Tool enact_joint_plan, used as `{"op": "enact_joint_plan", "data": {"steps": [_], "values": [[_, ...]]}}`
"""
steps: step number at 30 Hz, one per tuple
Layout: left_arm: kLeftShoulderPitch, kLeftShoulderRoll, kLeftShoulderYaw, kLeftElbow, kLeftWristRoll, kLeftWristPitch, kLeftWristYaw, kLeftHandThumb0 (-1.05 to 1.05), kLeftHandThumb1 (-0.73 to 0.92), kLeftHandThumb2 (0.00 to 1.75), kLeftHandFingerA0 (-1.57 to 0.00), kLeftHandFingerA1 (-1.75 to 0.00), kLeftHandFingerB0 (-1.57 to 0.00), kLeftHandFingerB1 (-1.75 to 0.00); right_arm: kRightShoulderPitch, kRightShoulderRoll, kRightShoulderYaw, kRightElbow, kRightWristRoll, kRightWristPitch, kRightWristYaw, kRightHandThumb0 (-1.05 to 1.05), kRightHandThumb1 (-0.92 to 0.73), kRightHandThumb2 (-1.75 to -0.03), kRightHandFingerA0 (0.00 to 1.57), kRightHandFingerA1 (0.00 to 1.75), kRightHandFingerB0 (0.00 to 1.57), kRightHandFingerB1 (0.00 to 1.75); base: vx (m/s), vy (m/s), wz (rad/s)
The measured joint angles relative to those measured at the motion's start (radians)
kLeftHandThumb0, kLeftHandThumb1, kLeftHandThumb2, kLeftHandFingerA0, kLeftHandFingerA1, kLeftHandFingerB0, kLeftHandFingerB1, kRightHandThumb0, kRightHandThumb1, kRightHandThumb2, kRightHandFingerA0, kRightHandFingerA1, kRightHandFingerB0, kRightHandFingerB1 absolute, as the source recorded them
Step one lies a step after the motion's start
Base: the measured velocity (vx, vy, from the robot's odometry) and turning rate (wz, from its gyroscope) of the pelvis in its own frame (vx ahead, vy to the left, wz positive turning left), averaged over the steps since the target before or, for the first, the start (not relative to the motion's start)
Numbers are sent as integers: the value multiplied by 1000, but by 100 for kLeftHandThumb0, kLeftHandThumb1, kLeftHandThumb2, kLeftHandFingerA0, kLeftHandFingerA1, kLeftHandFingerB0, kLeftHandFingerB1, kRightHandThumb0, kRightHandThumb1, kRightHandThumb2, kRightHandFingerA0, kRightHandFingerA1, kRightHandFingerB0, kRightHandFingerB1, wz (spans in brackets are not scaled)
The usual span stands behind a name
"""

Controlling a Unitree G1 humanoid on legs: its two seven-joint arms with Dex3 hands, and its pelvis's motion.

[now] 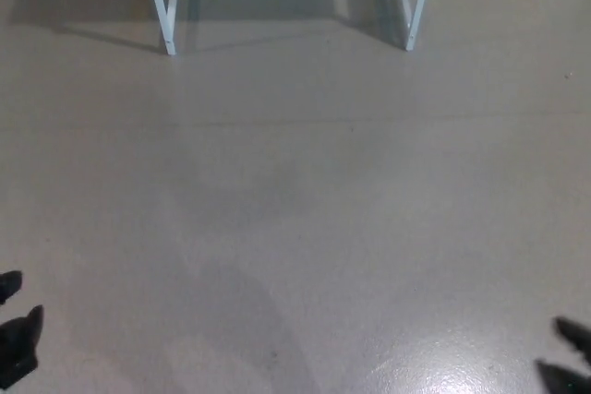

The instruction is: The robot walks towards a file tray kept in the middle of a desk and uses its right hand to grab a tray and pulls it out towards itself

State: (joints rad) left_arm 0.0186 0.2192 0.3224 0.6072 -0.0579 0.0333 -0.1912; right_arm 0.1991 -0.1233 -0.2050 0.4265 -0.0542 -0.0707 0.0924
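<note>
A wide grey floor [295, 209] fills the view. Two white desk legs [164, 6] stand at its far edge; the file tray is out of sight. The left hand [17, 339] and right hand [568, 362] barely show at the near corners, perhaps fingertips only; both are spread.

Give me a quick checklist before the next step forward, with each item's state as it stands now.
1. Floor ahead free of obstacles: ok, bare up to the desk legs.
2. Desk located: ok, two white desk legs stand at the top of the head view.
3. Desk roughly centred ahead: ok, the legs sit either side of the picture's middle.
4. File tray sighted: not ok, the desktop is out of frame.
5. Right hand ready to grab: ok, its dark fingertips show spread and empty at the lower right edge.
6. Left hand clear of things: ok, it holds nothing visible and touches nothing.
</note>
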Motion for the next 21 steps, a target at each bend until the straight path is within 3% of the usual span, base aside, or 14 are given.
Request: {"op": "enact_joint_plan", "data": {"steps": [1,2,4,6,7,9,10,11,12,15,16,17,18,21], "values": [[9,-9,1,-9,-7,-9,-6,-48,69,74,-21,-43,-20,-41,-3,-20,-8,-3,3,-9,2,-56,-64,-81,25,45,15,40,0,0,0],[15,-13,0,-14,-9,-16,-11,-48,69,75,-21,-43,-20,-41,-5,-31,-9,-3,3,-15,2,-51,-77,-63,31,36,18,31,0,0,0],[25,-14,-5,-24,-12,-30,-18,-44,72,61,-25,-39,-23,-36,-6,-44,-3,-2,2,-27,4,-51,-76,-63,30,36,18,30,0,0,0],[40,-7,-18,-38,-12,-45,-29,-49,71,61,-25,-38,-25,-36,-4,-52,8,7,0,-41,4,-50,-77,-64,29,35,17,30,0,0,0],[50,2,-30,-45,-9,-52,-33,-49,70,61,-25,-38,-26,-36,1,-54,14,16,-1,-51,4,-56,-65,-83,21,43,12,39,0,0,0],[86,18,-45,-74,-4,-61,-36,-49,71,61,-24,-38,-26,-36,24,-58,24,29,-4,-68,4,-56,-66,-82,21,42,13,39,0,0,0],[102,22,-52,-88,-3,-63,-36,-50,73,61,-24,-38,-25,-36,32,-59,26,34,-6,-72,4,-49,-79,-64,28,34,16,29,0,0,0],[127,28,-66,-111,1,-65,-37,-51,73,61,-25,-38,-26,-36,44,-62,30,38,-8,-77,4,-50,-78,-64,27,34,15,29,0,0,0],[145,33,-77,-127,5,-66,-37,-51,73,61,-25,-38,-26,-36,51,-65,32,39,-10,-79,4,-56,-66,-82,20,41,12,38,0,0,0],[203,60,-112,-202,19,-66,-39,-49,72,61,-25,-37,-25,-36,67,-74,37,41,-13,-89,4,-56,-65,-82,21,42,13,39,0,0,0],[211,64,-115,-216,20,-66,-39,-49,72,61,-25,-37,-25,-35,69,-74,39,42,-14,-90,4,-50,-77,-64,29,35,18,30,0,0,0],[221,67,-117,-231,21,-66,-40,-51,72,61,-27,-37,-26,-35,70,-74,42,46,-16,-95,3,-49,-77,-64,29,35,18,30,0,0,0],[227,69,-118,-235,22,-66,-40,-51,72,61,-26,-37,-25,-35,73,-73,45,52,-17,-100,2,-53,-67,-78,22,41,16,38,0,0,0],[247,81,-118,-218,22,-66,-43,-51,73,62,-28,-37,-26,-35,93,-71,61,87,-21,-127,-5,-52,-68,-78,22,41,15,39,0,0,0]]}}
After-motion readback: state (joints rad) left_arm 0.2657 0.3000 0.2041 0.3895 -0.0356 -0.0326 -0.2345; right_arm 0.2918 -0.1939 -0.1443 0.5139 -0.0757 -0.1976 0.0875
